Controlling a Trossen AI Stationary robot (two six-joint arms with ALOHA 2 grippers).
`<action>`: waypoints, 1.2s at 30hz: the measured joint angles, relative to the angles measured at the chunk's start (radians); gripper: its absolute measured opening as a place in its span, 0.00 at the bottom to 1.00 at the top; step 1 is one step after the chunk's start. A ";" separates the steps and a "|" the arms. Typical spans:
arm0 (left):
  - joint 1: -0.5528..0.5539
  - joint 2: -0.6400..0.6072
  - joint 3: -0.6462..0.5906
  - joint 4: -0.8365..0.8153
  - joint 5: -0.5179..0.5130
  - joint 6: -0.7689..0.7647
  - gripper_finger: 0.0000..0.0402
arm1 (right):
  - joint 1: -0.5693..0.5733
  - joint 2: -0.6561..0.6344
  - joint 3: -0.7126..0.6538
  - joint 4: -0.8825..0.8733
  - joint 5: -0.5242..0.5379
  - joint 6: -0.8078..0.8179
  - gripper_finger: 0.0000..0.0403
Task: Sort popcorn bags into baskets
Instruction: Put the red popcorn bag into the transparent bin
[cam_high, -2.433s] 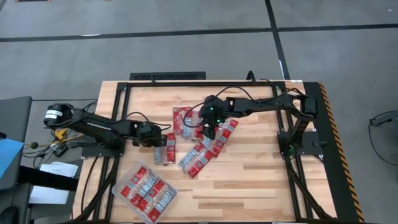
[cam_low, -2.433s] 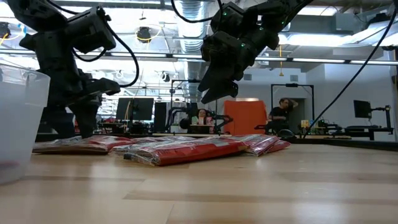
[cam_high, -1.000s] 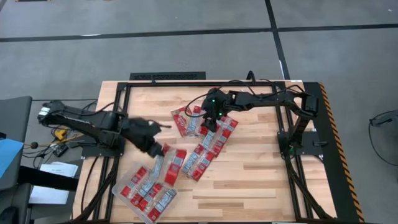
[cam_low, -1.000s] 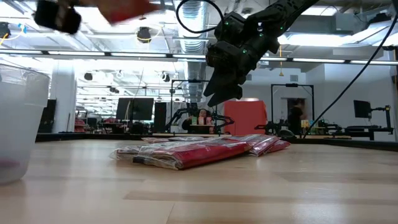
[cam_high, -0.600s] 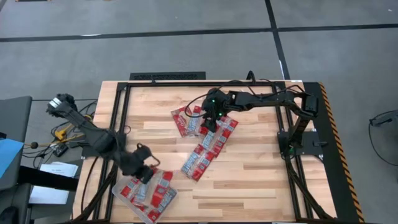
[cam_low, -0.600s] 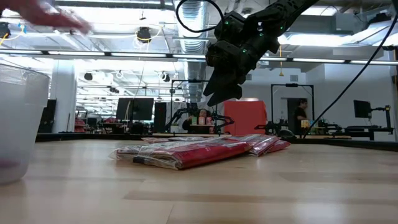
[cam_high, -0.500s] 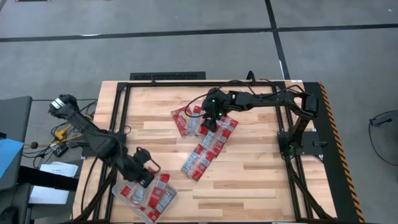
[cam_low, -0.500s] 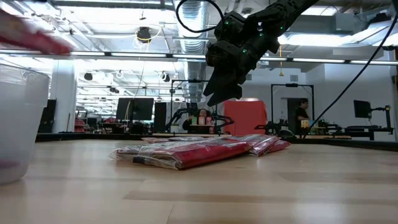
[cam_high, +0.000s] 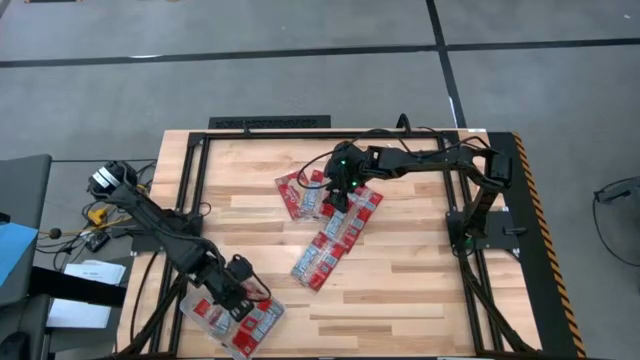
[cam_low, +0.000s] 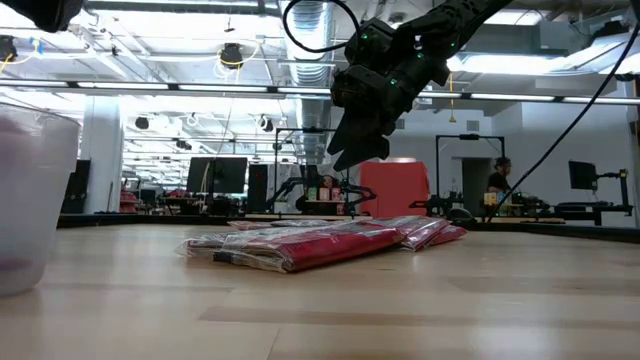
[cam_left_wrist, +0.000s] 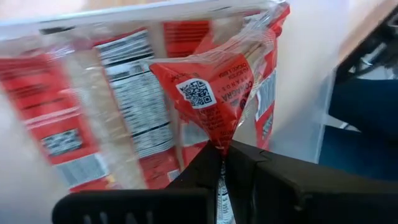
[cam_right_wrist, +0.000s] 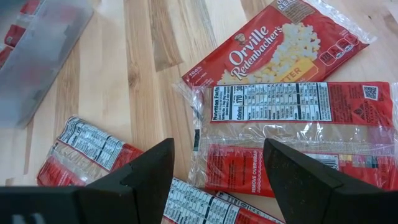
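Light: bright, even, from ceiling lamps (cam_low: 232, 52) overhead.
Shadows: soft and faint on the table (cam_high: 400, 280).
Blur: left wrist view smeared; tray (cam_low: 30, 200) out of focus.

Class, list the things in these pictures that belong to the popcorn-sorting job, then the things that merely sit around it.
Belonging to the job:
popcorn bags
clear tray
held bag
left end effector
right end effector

Just around:
wooden table
blue item beside the table
person in the room behind
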 joint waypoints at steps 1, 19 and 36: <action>0.000 0.004 0.000 0.007 -0.001 0.006 0.00 | 0.000 0.000 0.000 0.000 0.000 0.000 0.67; 0.019 0.069 0.000 0.120 0.031 0.094 0.00 | 0.000 0.000 0.000 0.000 0.000 -0.015 0.67; 0.037 0.083 0.000 0.165 0.009 0.121 0.25 | 0.000 0.000 0.000 0.000 0.000 -0.023 0.67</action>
